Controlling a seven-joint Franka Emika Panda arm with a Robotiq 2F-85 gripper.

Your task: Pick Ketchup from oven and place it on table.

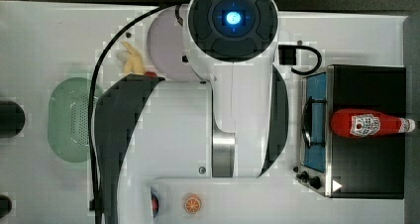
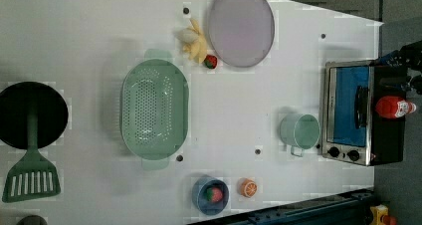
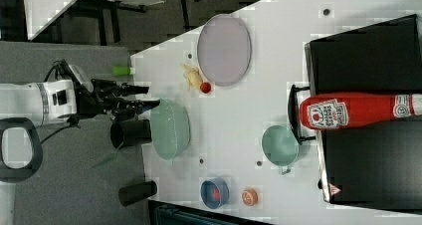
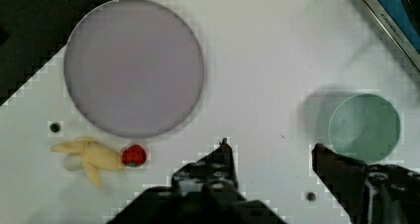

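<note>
Top, left and right views look down on the table (image 2: 89, 31) from afar, all sharing the oven (image 1: 366, 130); wrist view looks down close

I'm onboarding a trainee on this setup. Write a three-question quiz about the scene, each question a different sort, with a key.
1. True or false: the Ketchup lies on top of the oven.
2. What sits beside the peeled banana? A) strawberry B) orange half C) spatula
3. Fill in: the gripper is ____.

Key: 1 true. 2 A, the strawberry. 3 open, over the table.
</note>
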